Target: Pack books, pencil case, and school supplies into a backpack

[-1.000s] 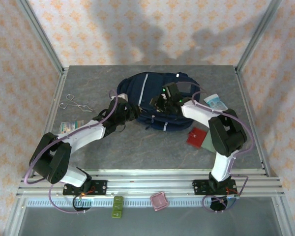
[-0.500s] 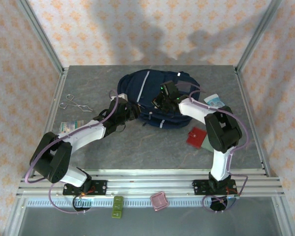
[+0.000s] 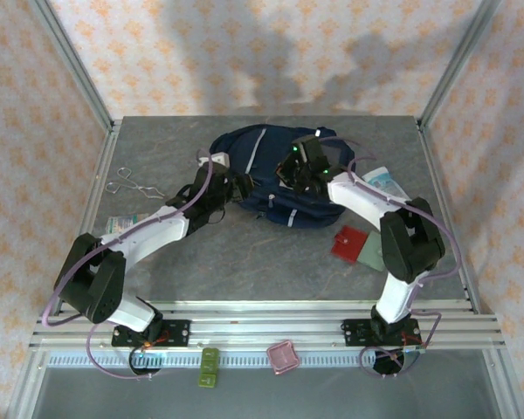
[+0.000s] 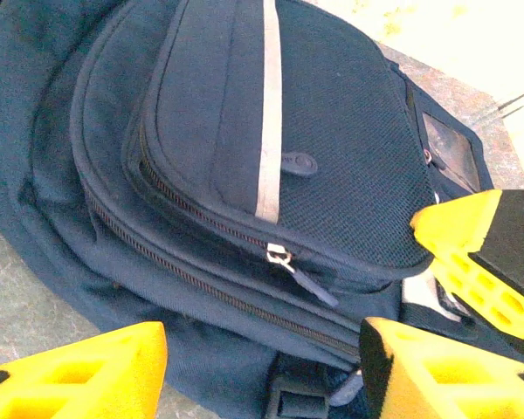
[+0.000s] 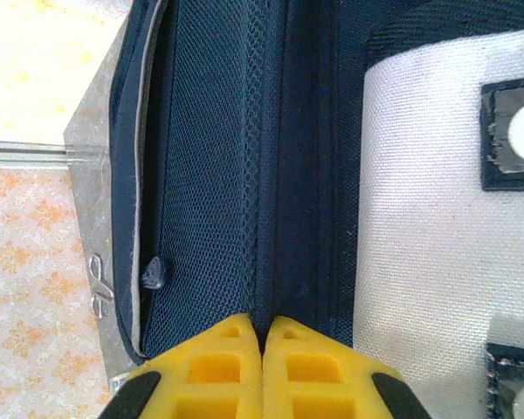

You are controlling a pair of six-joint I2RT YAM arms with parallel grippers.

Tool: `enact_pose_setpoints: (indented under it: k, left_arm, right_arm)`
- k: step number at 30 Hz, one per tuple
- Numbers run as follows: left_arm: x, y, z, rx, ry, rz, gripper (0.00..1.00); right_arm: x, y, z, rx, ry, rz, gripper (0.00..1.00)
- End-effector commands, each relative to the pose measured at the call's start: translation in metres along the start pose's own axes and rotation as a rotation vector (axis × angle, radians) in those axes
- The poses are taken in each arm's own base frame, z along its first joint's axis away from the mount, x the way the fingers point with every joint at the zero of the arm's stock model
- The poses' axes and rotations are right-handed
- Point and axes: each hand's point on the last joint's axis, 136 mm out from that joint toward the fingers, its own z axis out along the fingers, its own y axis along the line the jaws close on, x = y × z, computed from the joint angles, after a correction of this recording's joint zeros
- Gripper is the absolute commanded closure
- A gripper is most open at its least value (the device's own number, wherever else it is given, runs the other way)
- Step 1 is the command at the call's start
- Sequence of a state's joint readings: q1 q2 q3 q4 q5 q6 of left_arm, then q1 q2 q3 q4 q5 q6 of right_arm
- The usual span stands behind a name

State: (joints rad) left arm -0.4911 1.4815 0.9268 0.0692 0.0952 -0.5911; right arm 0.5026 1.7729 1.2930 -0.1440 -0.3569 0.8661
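The backpack (image 3: 249,157) lay at the far centre of the table (image 3: 244,262). The right gripper (image 5: 262,330) was clenched, fingertips together against a backpack seam; pinched fabric could not be confirmed. The left gripper (image 4: 264,342) stood released beside the zipper, holding nothing. The red piece (image 3: 349,242) lay outside the backpack

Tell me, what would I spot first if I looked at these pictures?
A big navy backpack lies at the middle back of the table. The right gripper is shut against its mesh seam, and the left gripper stands open at its near left side. A bright red piece lies to its right, nearer the front.
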Motion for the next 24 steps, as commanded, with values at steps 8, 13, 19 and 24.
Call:
enact_pose_setpoints:
  k: [8, 13, 19, 24]
  left_arm:
    - [0.011, -0.024, 0.019, -0.037, 0.013, 0.186, 0.37]
    - [0.012, -0.028, 0.028, -0.018, 0.007, 0.185, 0.35]
    - [0.025, -0.010, 0.048, -0.102, 0.053, 0.223, 0.43]
    - [0.028, 0.001, 0.057, -0.168, 0.062, 0.243, 0.74]
  right_arm:
    - [-0.022, 0.052, -0.032, -0.174, -0.085, -0.039, 1.00]
    - [-0.021, 0.050, -0.033, -0.172, -0.081, -0.039, 1.00]
    - [-0.020, 0.052, -0.037, -0.181, -0.086, -0.039, 1.00]
    - [-0.021, 0.051, -0.040, -0.182, -0.091, -0.041, 1.00]
